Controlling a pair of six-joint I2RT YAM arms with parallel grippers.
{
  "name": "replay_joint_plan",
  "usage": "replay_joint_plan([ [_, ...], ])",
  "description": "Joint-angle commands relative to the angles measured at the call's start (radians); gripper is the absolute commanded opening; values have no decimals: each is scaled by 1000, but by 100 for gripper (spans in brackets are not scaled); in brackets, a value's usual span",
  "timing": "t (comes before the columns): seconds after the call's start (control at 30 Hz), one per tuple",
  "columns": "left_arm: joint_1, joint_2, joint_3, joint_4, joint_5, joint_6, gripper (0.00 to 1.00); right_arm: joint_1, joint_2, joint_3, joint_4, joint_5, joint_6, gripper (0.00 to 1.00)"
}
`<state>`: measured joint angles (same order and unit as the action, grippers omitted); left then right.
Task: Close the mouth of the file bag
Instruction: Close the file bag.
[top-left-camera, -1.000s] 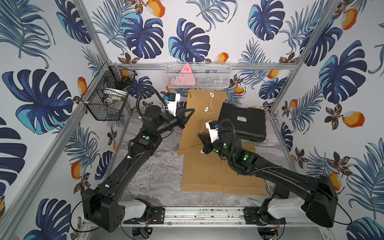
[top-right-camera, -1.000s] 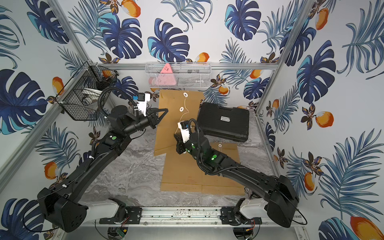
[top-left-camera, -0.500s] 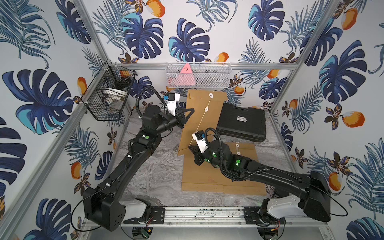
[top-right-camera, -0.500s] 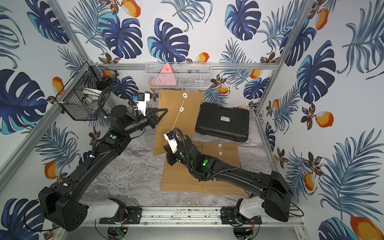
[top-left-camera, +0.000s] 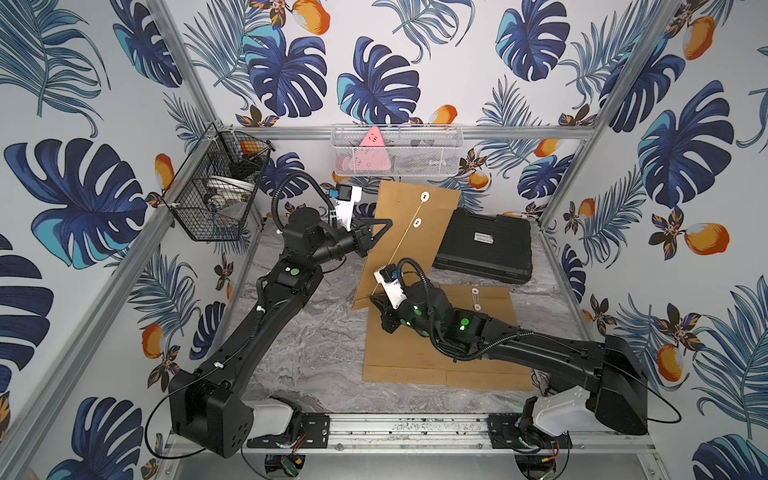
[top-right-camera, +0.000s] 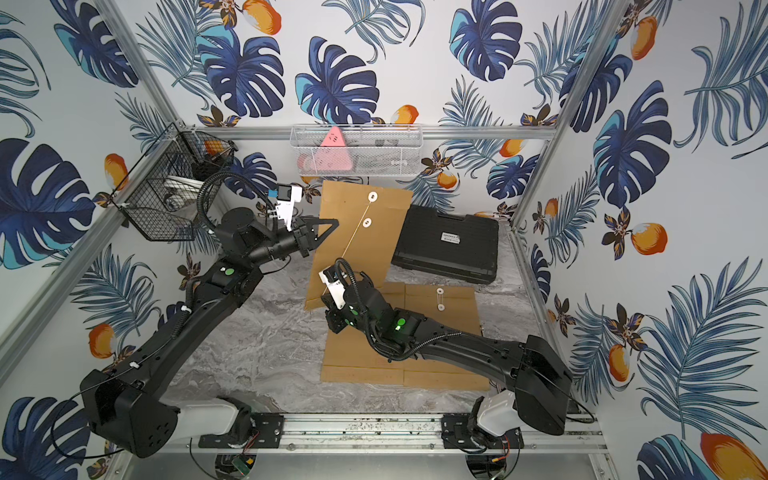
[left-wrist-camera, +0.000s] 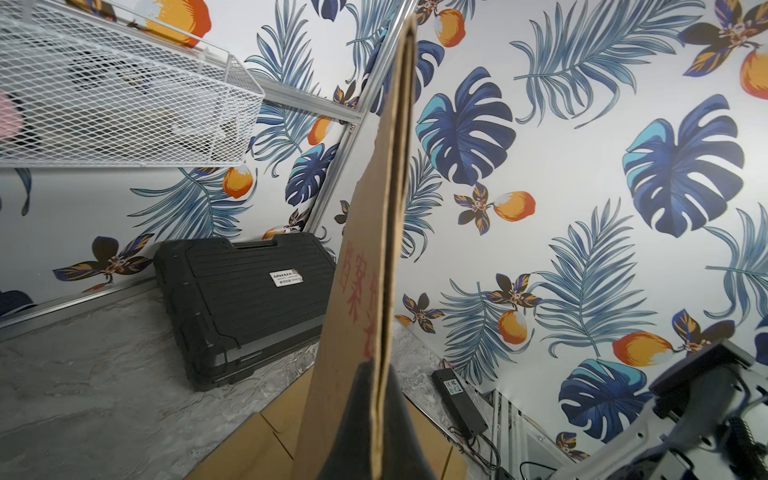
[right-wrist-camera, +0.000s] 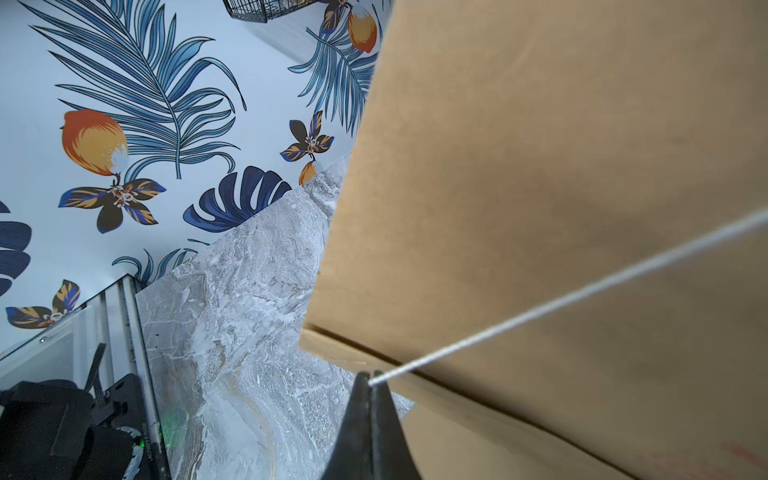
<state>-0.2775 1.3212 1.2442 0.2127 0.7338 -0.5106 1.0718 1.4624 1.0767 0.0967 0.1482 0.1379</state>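
Well, I see my left arm (top-left-camera: 266, 316) reach up from the near left corner. It bends at the elbow and turns its wrist sideways toward the middle. The left gripper (top-left-camera: 385, 223) is squeezed tight on the left edge of the file bag (top-left-camera: 409, 249). The file bag stands tall at the back of the table (top-left-camera: 316, 345). It leans a bit, with its mouth end up high. I cannot tell if its bottom edge touches down. In the left wrist view the two black fingers (left-wrist-camera: 355, 415) pinch the thin brown edge between them.

My right arm (top-left-camera: 540, 353) lies low and long. It stretches from the near right corner across a second bag (top-left-camera: 399, 365) that lies flat on the table. Its wrist ends by the bottom corner of the standing bag. The right gripper (right-wrist-camera: 371, 376) is pinched tight on the white string (right-wrist-camera: 561, 299). The string runs straight and tight from that gripper up toward the top button (top-left-camera: 424, 196). A lower button (top-left-camera: 417, 223) sits just under it. A black case (top-left-camera: 486, 249) lies behind the flat bag.
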Motion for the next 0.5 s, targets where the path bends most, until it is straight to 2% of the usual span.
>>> replay_joint_plan([
  [0.0,4,4,11,109,68,-58,0,-8,10,5,0,-7,-19,0],
  [0.47,28,4,-13,255,178,-213,0,-117,-20,-68,18,-27,12,0],
])
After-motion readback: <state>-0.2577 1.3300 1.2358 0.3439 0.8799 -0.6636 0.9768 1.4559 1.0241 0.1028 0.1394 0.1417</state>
